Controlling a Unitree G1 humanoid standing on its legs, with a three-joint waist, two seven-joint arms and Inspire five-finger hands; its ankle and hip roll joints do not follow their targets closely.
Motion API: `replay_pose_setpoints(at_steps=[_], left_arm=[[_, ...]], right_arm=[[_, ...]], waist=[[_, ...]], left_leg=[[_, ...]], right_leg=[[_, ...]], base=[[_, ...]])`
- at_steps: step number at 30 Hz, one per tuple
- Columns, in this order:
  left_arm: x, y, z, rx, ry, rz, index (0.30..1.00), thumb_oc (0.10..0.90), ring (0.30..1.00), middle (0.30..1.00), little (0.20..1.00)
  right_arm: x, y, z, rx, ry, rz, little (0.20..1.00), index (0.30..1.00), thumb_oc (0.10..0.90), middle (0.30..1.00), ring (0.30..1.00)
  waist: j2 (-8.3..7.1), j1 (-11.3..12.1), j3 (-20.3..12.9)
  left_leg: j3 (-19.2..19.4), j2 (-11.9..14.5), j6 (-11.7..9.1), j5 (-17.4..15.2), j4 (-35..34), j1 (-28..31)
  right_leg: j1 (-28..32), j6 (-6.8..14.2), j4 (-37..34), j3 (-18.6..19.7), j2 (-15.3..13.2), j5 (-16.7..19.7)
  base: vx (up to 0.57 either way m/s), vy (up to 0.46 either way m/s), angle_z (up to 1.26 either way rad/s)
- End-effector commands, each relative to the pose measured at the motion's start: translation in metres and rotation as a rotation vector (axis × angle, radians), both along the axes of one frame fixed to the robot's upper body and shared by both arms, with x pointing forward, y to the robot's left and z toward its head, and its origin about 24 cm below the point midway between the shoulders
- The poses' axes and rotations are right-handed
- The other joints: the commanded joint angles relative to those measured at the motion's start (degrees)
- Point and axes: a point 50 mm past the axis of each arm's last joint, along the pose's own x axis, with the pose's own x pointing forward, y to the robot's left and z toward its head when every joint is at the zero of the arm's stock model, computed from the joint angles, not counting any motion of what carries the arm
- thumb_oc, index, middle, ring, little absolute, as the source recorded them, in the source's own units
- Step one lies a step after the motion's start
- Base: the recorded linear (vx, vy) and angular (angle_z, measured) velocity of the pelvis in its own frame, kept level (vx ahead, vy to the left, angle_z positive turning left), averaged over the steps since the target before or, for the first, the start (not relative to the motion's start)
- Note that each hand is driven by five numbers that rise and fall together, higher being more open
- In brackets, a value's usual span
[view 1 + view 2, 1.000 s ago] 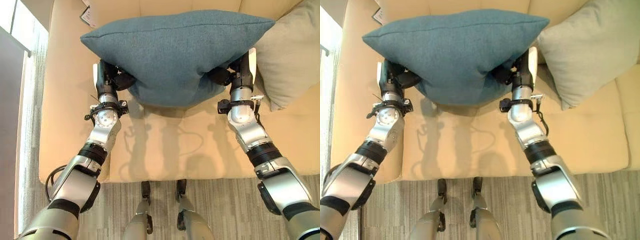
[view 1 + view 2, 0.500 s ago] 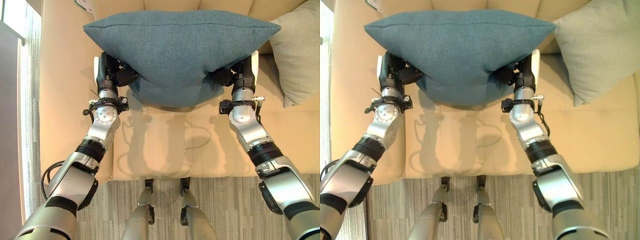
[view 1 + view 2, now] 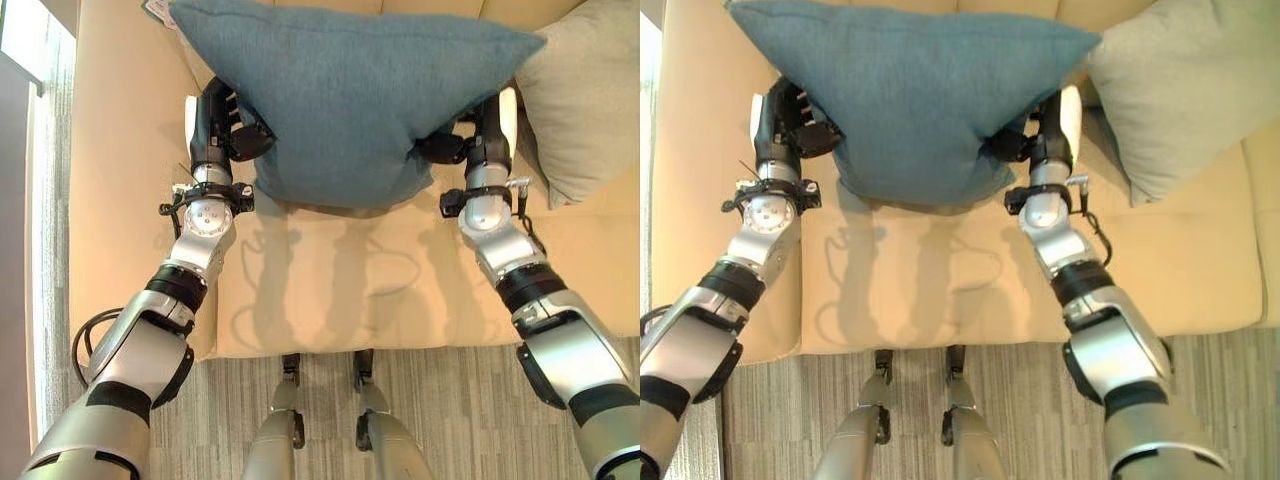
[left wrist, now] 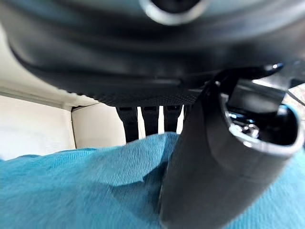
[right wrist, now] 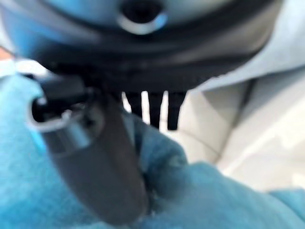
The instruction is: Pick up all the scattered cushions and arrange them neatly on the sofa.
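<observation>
Hands, left hand (image 3: 225, 135) and right hand (image 3: 455, 147), pinch the teal cushion (image 3: 350, 95) beside the grey cushion (image 3: 585, 100), over the sofa (image 3: 330, 290).

Both arms raised, hands opening

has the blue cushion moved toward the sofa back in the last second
Yes. The blue cushion, pinched between the left hand and right hand, now reaches further up the sofa backrest than before, judged against the seat cushion's seam.
</observation>
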Motion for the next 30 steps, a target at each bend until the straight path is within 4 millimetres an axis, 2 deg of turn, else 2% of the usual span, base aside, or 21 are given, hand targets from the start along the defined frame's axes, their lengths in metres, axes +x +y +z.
replay_pose_setpoints(at_steps=[1, 6, 10, 12, 13, 14, 15, 16, 17, 18, 19, 20, 21, 22, 23, 24, 25, 27, 28, 29, 30], left_arm=[[-0.006, -0.011, 0.09, 0.034, -0.278, -0.003, 0.9, 0.8, 0.9, 0.9, 0.9], [-0.003, 0.015, 0.079, -0.062, -0.231, 0.112, 0.9, 0.8, 0.9, 0.9, 0.9], [-0.004, 0.039, 0.061, -0.247, -0.198, 0.174, 0.9, 0.8, 0.9, 0.9, 0.9], [-0.006, 0.049, 0.053, -0.291, -0.191, 0.195, 0.9, 0.8, 0.9, 0.9, 0.9], [-0.009, 0.062, 0.042, -0.314, -0.181, 0.222, 0.9, 0.8, 0.9, 0.9, 0.9], [-0.009, 0.062, 0.041, -0.313, -0.179, 0.223, 0.9, 0.8, 0.9, 0.9, 0.9], [-0.014, 0.07, 0.032, -0.296, -0.177, 0.23, 0.9, 0.8, 0.9, 0.9, 0.9], [-0.02, 0.072, 0.018, -0.268, -0.178, 0.199, 0.9, 0.8, 0.9, 0.9, 0.9], [-0.024, 0.071, 0.01, -0.245, -0.172, 0.181, 0.9, 0.8, 0.9, 0.9, 0.9], [-0.037, 0.066, -0.015, -0.22, -0.168, 0.12, 0.9, 0.8, 0.9, 0.9, 0.9], [-0.046, 0.066, -0.032, -0.217, -0.148, 0.11, 0.9, 0.8, 0.9, 0.9, 0.9], [-0.063, 0.061, -0.067, -0.204, -0.096, 0.083, 0.9, 0.8, 0.9, 0.9, 0.9], [-0.065, 0.06, -0.069, -0.203, -0.089, 0.083, 0.9, 0.8, 0.9, 0.9, 0.9], [-0.075, 0.055, -0.089, -0.212, -0.049, 0.066, 0.9, 0.8, 0.9, 0.9, 0.9], [-0.082, 0.056, -0.103, -0.215, -0.017, 0.064, 0.9, 0.8, 0.9, 0.9, 0.9], [-0.103, 0.059, -0.132, -0.191, 0.062, 0.069, 0.9, 0.8, 0.9, 0.9, 0.9], [-0.105, 0.059, -0.133, -0.191, 0.067, 0.069, 0.9, 0.8, 0.9, 0.9, 0.9], [-0.125, 0.064, -0.165, -0.159, 0.185, 0.072, 0.9, 0.8, 0.9, 0.9, 0.9], [-0.126, 0.064, -0.166, -0.157, 0.189, 0.072, 0.9, 0.8, 0.9, 0.9, 0.9], [-0.151, 0.069, -0.205, -0.106, 0.359, 0.068, 0.9, 0.8, 0.9, 0.9, 0.9], [-0.151, 0.069, -0.205, -0.105, 0.36, 0.068, 0.9, 0.8, 0.9, 0.9, 0.9]], right_arm=[[-0.013, 0.012, 0.088, -0.098, -0.293, -0.028, 0.9, 0.9, 0.8, 0.9, 0.9], [-0.011, -0.021, 0.085, -0.046, -0.244, -0.189, 0.9, 0.9, 0.8, 0.9, 0.9], [-0.01, -0.037, 0.066, 0.236, -0.224, -0.187, 0.9, 0.9, 0.8, 0.9, 0.9], [-0.01, -0.044, 0.057, 0.317, -0.22, -0.187, 0.9, 0.9, 0.8, 0.9, 0.9], [-0.013, -0.053, 0.047, 0.394, -0.228, -0.185, 0.9, 0.9, 0.8, 0.9, 0.9], [-0.013, -0.053, 0.045, 0.394, -0.226, -0.185, 0.9, 0.9, 0.8, 0.9, 0.9], [-0.017, -0.064, 0.034, 0.408, -0.219, -0.189, 0.9, 0.9, 0.8, 0.9, 0.9], [-0.023, -0.075, 0.017, 0.378, -0.194, -0.183, 0.9, 0.9, 0.8, 0.9, 0.9], [-0.027, -0.08, 0.009, 0.346, -0.184, -0.183, 0.9, 0.9, 0.8, 0.9, 0.9], [-0.04, -0.085, -0.018, 0.275, -0.145, -0.153, 0.9, 0.9, 0.8, 0.9, 0.9], [-0.048, -0.088, -0.035, 0.252, -0.114, -0.148, 0.9, 0.9, 0.8, 0.9, 0.9], [-0.066, -0.091, -0.071, 0.209, -0.05, -0.135, 0.9, 0.9, 0.8, 0.9, 0.9], [-0.067, -0.091, -0.074, 0.208, -0.044, -0.136, 0.9, 0.9, 0.8, 0.9, 0.9], [-0.077, -0.089, -0.096, 0.197, 0.01, -0.122, 0.9, 0.9, 0.8, 0.9, 0.9], [-0.085, -0.09, -0.107, 0.177, 0.035, -0.115, 0.9, 0.9, 0.8, 0.9, 0.9], [-0.105, -0.095, -0.14, 0.171, 0.135, -0.11, 0.9, 0.9, 0.8, 0.9, 0.9], [-0.106, -0.095, -0.141, 0.17, 0.14, -0.11, 0.9, 0.9, 0.8, 0.9, 0.9], [-0.125, -0.098, -0.175, 0.138, 0.273, -0.102, 0.9, 0.9, 0.8, 0.9, 0.9], [-0.127, -0.098, -0.176, 0.138, 0.278, -0.102, 0.9, 0.9, 0.8, 0.9, 0.9], [-0.149, -0.099, -0.21, 0.155, 0.401, -0.105, 0.9, 0.9, 0.8, 0.9, 0.9], [-0.149, -0.099, -0.21, 0.155, 0.401, -0.105, 0.9, 0.9, 0.8, 0.9, 0.9]], waist=[[-1.68, 0.8, -2.6], [-1.92, 1.2, -2.7], [-2.16, 1.1, -3.1], [-2.3, 1.1, -3.4], [-2.39, 1.1, -3.8], [-2.43, 1.1, -3.9], [-2.49, 1.1, -4.2], [-2.54, 1.0, -4.5], [-2.62, 1.0, -4.7], [-2.85, 0.9, -5.2], [-2.97, 0.9, -5.6], [-3.22, 0.8, -6.2], [-3.25, 0.9, -6.4], [-3.32, 0.9, -6.7], [-3.38, 0.9, -6.8], [-3.5, 1.0, -7.1], [-3.5, 1.0, -7.2], [-3.48, 1.1, -7.5], [-3.52, 1.1, -7.6], [-3.36, 1.0, -7.6], [-3.41, 1.0, -7.6]], left_leg=[[1.0, -3.6, -0.8, -5.6, 0.1, 3.3], [0.9, -3.7, -0.9, -5.9, 0.1, 4.2], [0.7, -3.7, -1.1, -6.4, 0.1, 5.3], [0.6, -3.7, -1.1, -6.7, 0.1, 5.9], [0.5, -3.8, -1.0, -7.1, 0.1, 6.7], [0.5, -3.8, -1.0, -7.1, 0.1, 6.7], [0.5, -3.7, -1.0, -7.4, 0.1, 7.4], [0.7, -3.7, -0.9, -7.7, 0.1, 8.3], [0.8, -3.6, -0.9, -7.9, 0.1, 8.7], [0.9, -3.5, -0.8, -8.2, 0.1, 9.8], [1.0, -3.5, -0.7, -8.4, 0.1, 10.5], [1.4, -3.4, -0.4, -8.6, 0.1, 11.7], [1.4, -3.4, -0.4, -8.7, 0.1, 11.9], [1.4, -3.4, -0.3, -9.0, 0.1, 12.8], [1.5, -3.3, -0.3, -9.0, 0.1, 13.3], [1.7, -3.3, -0.1, -9.5, 0.1, 15.2], [1.7, -3.3, -0.1, -9.6, 0.1, 15.4], [1.9, -3.1, 0.1, -9.8, 0.1, 17.0], [1.9, -3.1, 0.1, -9.9, 0.1, 17.2], [2.3, -3.0, 0.4, -10.5, 0.1, 19.4], [2.3, -3.1, 0.4, -10.3, 0.1, 19.3]], right_leg=[[2.1, 4.6, 0.2, -0.1, -0.7, -2.0], [3.2, 4.5, 0.2, -0.6, -0.6, -2.3], [4.2, 4.4, 0.2, -1.0, -0.4, -2.8], [4.7, 4.4, 0.2, -1.0, -0.4, -3.0], [5.5, 4.4, 0.2, -1.2, -0.5, -3.3], [5.5, 4.4, 0.2, -1.2, -0.6, -3.3], [6.3, 4.4, 0.2, -1.1, -0.7, -3.5], [7.2, 4.4, 0.2, -1.2, -0.7, -3.7], [7.6, 4.5, 0.2, -1.4, -0.8, -3.8], [8.8, 4.5, 0.2, -1.7, -0.9, -4.1], [9.5, 4.5, 0.2, -1.7, -0.9, -4.2], [10.8, 4.4, 0.2, -1.8, -1.2, -4.4], [11.0, 4.4, 0.2, -1.8, -1.2, -4.5], [11.8, 4.5, 0.2, -1.8, -1.2, -4.7], [12.5, 4.5, 0.2, -2.0, -1.3, -4.9], [14.3, 4.5, 0.2, -2.3, -1.5, -5.4], [14.5, 4.5, 0.2, -2.3, -1.5, -5.4], [16.1, 4.5, 0.2, -2.6, -1.5, -5.8], [16.3, 4.5, 0.2, -2.6, -1.5, -5.9], [18.5, 4.7, 0.2, -2.7, -1.7, -6.3], [18.3, 4.7, 0.2, -2.7, -1.8, -6.2]], base=[[0.0, 0.0, 0.0], [0.0, 0.0, 0.0], [0.02, -0.019, 0.05], [0.04, -0.011, 0.03], [0.03, -0.009, 0.09], [0.05, 0.001, 0.13], [0.04, 0.025, 0.14], [0.05, 0.031, 0.13], [0.08, 0.022, 0.13], [0.08, 0.011, 0.12], [0.11, 0.017, 0.14], [0.07, 0.018, 0.09], [0.08, 0.021, 0.06], [0.06, 0.008, -0.05], [0.11, 0.012, -0.14], [0.07, 0.003, -0.17], [0.06, 0.002, -0.13], [0.03, -0.003, -0.06], [0.05, 0.0, -0.03], [0.0, 0.0, 0.0], [0.02, 0.007, -0.09]])
